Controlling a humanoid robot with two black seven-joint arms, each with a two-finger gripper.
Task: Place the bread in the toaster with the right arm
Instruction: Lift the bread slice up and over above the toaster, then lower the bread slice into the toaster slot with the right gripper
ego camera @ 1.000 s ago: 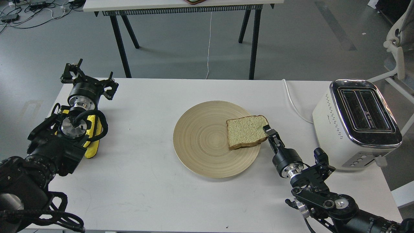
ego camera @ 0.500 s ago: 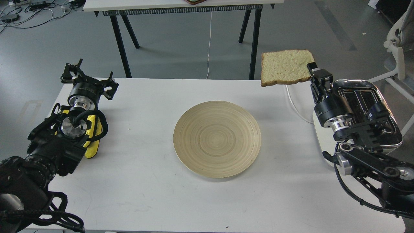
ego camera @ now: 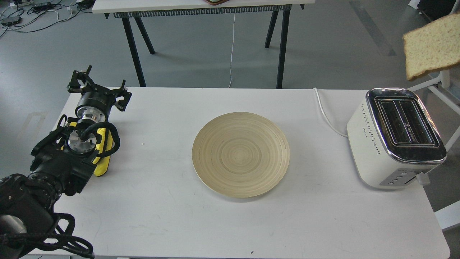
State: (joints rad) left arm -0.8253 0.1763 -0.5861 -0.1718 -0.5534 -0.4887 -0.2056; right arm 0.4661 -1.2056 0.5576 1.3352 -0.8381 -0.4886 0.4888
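Observation:
The bread (ego camera: 431, 46), a pale tan slice with a brown crust, hangs in the air at the upper right edge of the head view, above and behind the toaster. What holds it is outside the frame: my right arm and its gripper are out of view. The cream-white toaster (ego camera: 373, 144) with a chrome top stands at the table's right end, both slots empty and facing up. My left gripper (ego camera: 99, 86) rests open and empty at the table's far left, beside a yellow thing on the table under that arm.
A round wooden plate (ego camera: 240, 154) lies empty at the table's middle. The toaster's white cable (ego camera: 325, 111) runs over the back edge. A white chair (ego camera: 444, 68) stands right of the table. Another table's black legs (ego camera: 282, 46) stand behind.
The bread was lifted off the plate, carried up and right past the toaster, and now shows at the upper right edge. My right arm has left the view. The left arm has not moved.

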